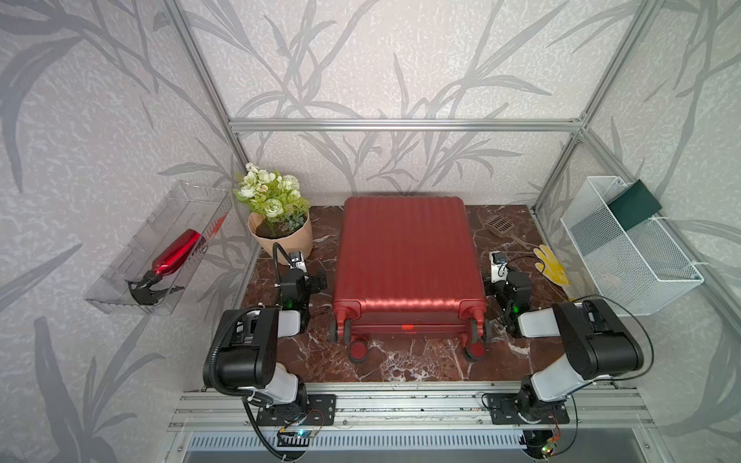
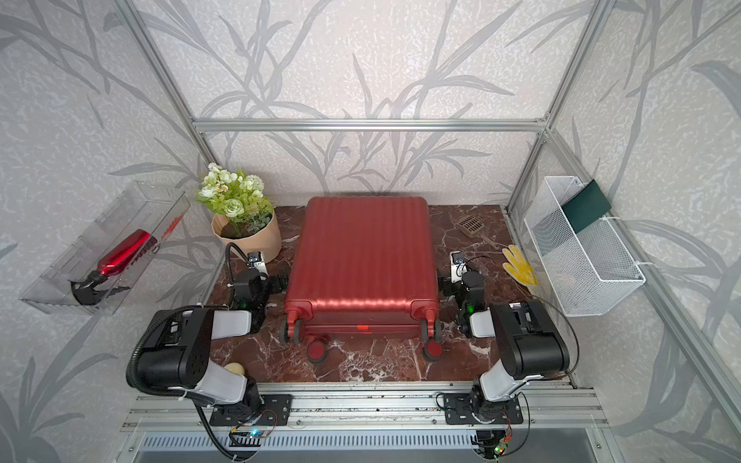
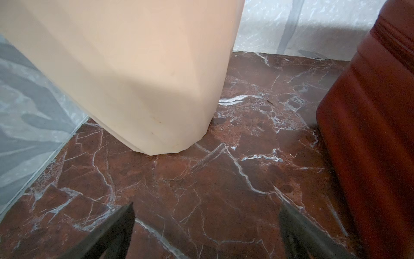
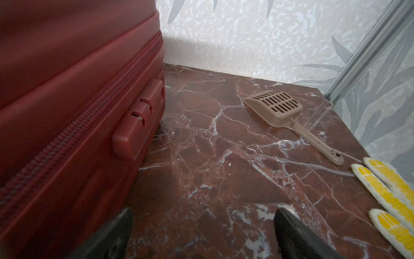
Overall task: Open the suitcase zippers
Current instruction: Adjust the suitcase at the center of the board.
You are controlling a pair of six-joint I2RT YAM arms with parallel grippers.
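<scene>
The dark red ribbed hard-shell suitcase [image 1: 407, 252] lies flat in the middle of the red-brown marble desk [image 1: 405, 362], its thin dark red zipper track [image 4: 78, 127] zipped. The left tool [image 3: 207, 209] and right tool [image 4: 203, 212] flank it, jaws spread wide, empty.

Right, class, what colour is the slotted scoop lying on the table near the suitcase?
Light brown; the scoop shows best in the right wrist view.

Robot test cell, aluminium frame [image 1: 401, 125], wallpapered panels [image 1: 401, 60]
</scene>
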